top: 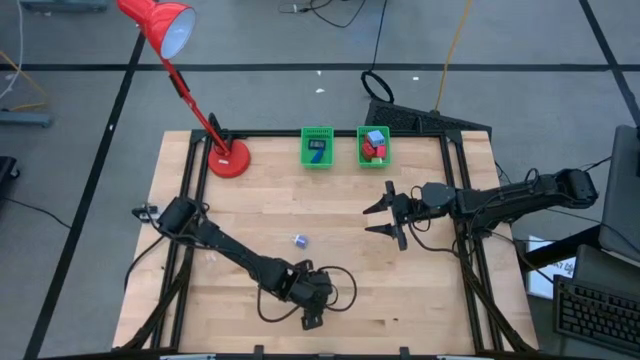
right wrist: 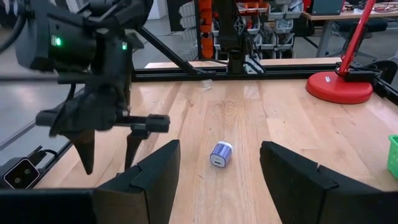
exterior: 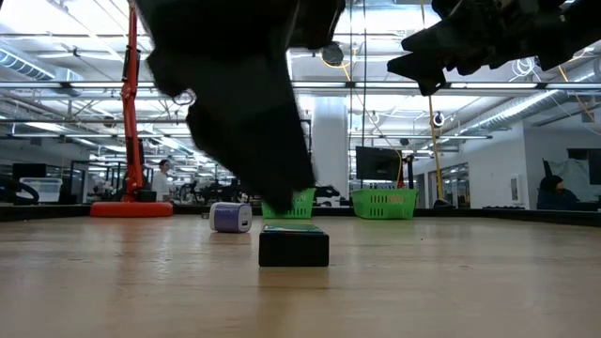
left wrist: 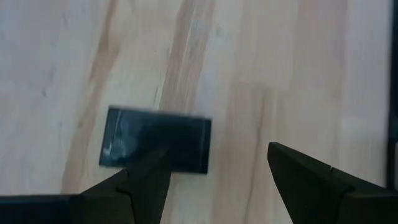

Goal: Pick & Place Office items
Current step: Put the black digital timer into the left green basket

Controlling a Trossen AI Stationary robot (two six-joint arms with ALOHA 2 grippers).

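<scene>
Left claw (top: 311, 322) spread, bottom centre of the high view, over black oblong (left wrist: 156, 140) on the counter (top: 420, 290); we see right claw (top: 388, 215) spread, centre-right, holding nothing.

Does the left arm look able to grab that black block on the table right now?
Probably yes. The left gripper hangs open just above the black block, with bare wood around it and nothing between them. It sits slightly off-centre, so a small shift looks needed first.
</scene>
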